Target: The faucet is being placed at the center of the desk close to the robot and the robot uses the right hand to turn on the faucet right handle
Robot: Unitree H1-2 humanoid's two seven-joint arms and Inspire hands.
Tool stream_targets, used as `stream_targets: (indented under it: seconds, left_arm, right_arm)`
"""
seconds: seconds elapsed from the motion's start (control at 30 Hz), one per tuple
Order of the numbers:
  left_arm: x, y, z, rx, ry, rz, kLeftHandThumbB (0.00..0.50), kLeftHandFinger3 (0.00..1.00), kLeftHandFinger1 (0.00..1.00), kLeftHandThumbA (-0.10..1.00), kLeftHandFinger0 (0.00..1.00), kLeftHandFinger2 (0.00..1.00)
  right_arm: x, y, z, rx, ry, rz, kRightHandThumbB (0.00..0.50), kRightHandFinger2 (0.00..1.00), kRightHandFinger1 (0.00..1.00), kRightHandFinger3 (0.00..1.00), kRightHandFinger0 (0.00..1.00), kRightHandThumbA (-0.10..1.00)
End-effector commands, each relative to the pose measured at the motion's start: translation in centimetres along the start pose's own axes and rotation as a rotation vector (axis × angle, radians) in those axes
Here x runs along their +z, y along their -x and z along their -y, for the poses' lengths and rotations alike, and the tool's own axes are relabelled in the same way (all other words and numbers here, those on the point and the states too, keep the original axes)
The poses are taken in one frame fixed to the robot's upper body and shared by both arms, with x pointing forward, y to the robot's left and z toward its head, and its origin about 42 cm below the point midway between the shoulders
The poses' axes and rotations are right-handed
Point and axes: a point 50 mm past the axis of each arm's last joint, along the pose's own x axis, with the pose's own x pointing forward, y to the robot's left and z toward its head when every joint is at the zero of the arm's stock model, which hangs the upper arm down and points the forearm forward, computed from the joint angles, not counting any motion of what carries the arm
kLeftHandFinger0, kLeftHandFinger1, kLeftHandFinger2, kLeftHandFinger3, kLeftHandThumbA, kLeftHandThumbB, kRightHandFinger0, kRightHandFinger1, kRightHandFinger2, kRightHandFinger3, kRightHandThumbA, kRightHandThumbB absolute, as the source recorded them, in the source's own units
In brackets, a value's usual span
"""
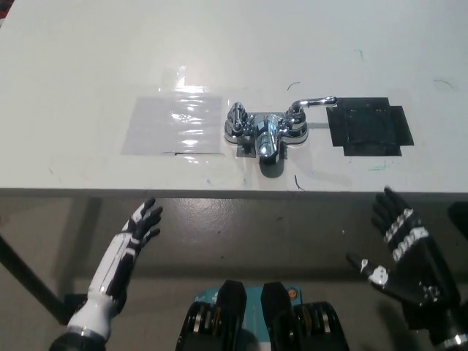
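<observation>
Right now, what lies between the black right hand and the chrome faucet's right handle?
Head view: a black rectangular patch and bare white desk.

The faucet [267,131] is mirror chrome on an off-white desk [88,58]. Left of the faucet lies a glossy pale-grey film patch [174,123]; right of it, a matte black tape patch [369,129]. The left hand [139,228] is white and black, the right hand [406,256] black with white flecks.

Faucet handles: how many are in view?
2. The left handle stands at the left end of the faucet, near the clear film; the right handle at its right end, lever pointing toward the black patch. None hidden.
</observation>
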Motion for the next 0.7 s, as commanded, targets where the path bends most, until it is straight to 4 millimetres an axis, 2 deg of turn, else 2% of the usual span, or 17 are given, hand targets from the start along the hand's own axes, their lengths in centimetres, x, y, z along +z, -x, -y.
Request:
stream_targets:
  seconds: [0.0, 0.1, 0.37, 0.4, 0.53, 0.67]
  left_arm:
    - [0.8, 0.8, -0.4, -0.015, -0.009, 0.051, 0.076, 1.0, 1.0, 0.97, 1.0, 1.0]
    - [0.4, 1.4, -0.5, -0.014, -0.012, 0.036, 0.075, 1.0, 1.0, 0.96, 1.0, 1.0]
    - [0.1, 1.3, -1.4, 0.009, -0.019, 0.021, 0.085, 1.0, 1.0, 0.95, 1.0, 1.0]
    - [0.2, 1.1, -1.5, 0.01, -0.019, 0.023, 0.087, 1.0, 1.0, 0.95, 1.0, 1.0]
    - [0.2, 1.1, -1.5, 0.011, -0.02, 0.018, 0.077, 1.0, 1.0, 0.94, 1.0, 1.0]
    - [0.1, 1.2, -1.3, 0.006, -0.021, 0.013, 0.077, 1.0, 1.0, 0.92, 1.0, 1.0]
  right_arm:
    - [-0.4, 0.2, 0.1, -0.01, 0.057, 0.067, 0.045, 1.0, 1.0, 1.0, 1.0, 0.81]
    - [-1.1, 0.4, 0.1, -0.009, 0.062, 0.047, 0.022, 1.0, 1.0, 1.0, 1.0, 0.78]
    - [-2.0, -0.4, -0.2, -0.007, 0.086, 0.021, 0.06, 1.0, 1.0, 1.0, 1.0, 0.74]
    - [-2.1, -0.7, -0.2, -0.008, 0.088, 0.022, 0.081, 1.0, 1.0, 1.0, 1.0, 0.73]
    - [-2.4, -0.5, -0.2, -0.006, 0.083, -0.003, 0.072, 1.0, 1.0, 1.0, 1.0, 0.71]
    - [-2.3, -0.1, -0.1, -0.011, 0.106, -0.01, 0.086, 1.0, 1.0, 1.0, 1.0, 0.71]
